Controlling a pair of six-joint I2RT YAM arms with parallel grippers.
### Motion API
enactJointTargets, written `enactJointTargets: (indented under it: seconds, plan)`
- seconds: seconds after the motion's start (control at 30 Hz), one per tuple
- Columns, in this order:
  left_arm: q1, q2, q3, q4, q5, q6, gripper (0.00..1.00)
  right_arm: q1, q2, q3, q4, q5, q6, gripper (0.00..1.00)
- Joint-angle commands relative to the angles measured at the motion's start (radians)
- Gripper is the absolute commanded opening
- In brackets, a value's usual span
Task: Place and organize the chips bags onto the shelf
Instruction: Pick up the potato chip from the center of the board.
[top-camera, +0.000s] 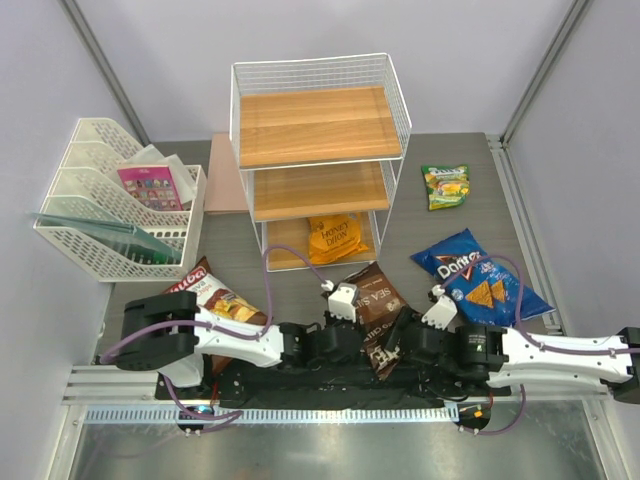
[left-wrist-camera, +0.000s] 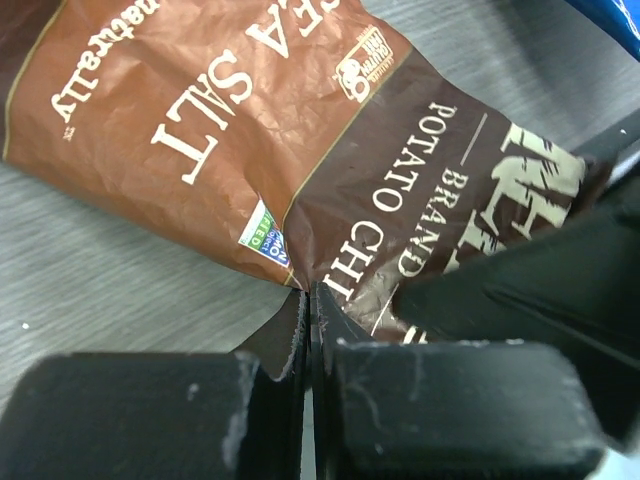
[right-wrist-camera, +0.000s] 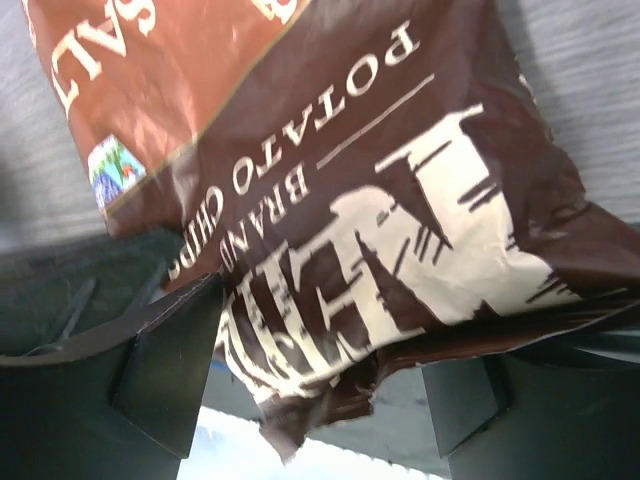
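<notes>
Far centre: tall three-tier white wire shelf with light-brown wooden boards (top-camera: 318, 125), carrying only the orange Honey Dijon bag (top-camera: 335, 240) on its bottom tier. Poses the main hazard too: narrow tier openings and wire rims, likely to catch a limp bag carried in by one edge and drag it out of the grip. Along the near edge: left arm (top-camera: 230, 340) stretched low toward the right, right arm (top-camera: 540, 350) stretched low toward the left, wrists nearly meeting at near centre. Between those wrists, just in front of the shelf: dark brown crinkly Sea Salt bag (top-camera: 375, 300), mostly on the grey table (top-camera: 430, 235). Around it, apart: blue Doritos bag (top-camera: 478, 280) to the right, brown-white bag with red lettering (top-camera: 215, 295) to the left, small green-yellow bag (top-camera: 446, 186) far right. Left gripper (left-wrist-camera: 310, 300): pinched fully together on a thin fold of the Sea Salt bag's edge, little foil in the bite, so apt to slip under load. Right gripper (right-wrist-camera: 315, 390): fingers spread wide either side of the bag's near end, clamping nothing, leaving any lift to the left pinch alone.
</notes>
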Motion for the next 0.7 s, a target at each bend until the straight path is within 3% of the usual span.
enactJointTargets:
  seconds: [0.0, 0.27, 0.43, 0.67]
  plan:
    - [-0.020, -0.033, -0.005, 0.038, 0.003, -0.029, 0.00, 0.004, 0.050, 0.036, 0.017, 0.125, 0.054, 0.80]
    - [-0.040, -0.068, 0.010, 0.016, 0.006, -0.020, 0.00, 0.004, 0.026, 0.016, 0.001, 0.176, 0.140, 0.80]
    - [-0.040, -0.059, -0.034, 0.090, 0.033, -0.040, 0.00, 0.004, 0.019, -0.028, 0.076, 0.153, 0.124, 0.80]
    - [-0.040, -0.057, -0.046, 0.104, 0.029, -0.043, 0.00, 0.004, 0.151, -0.044, 0.188, 0.064, 0.084, 0.80]
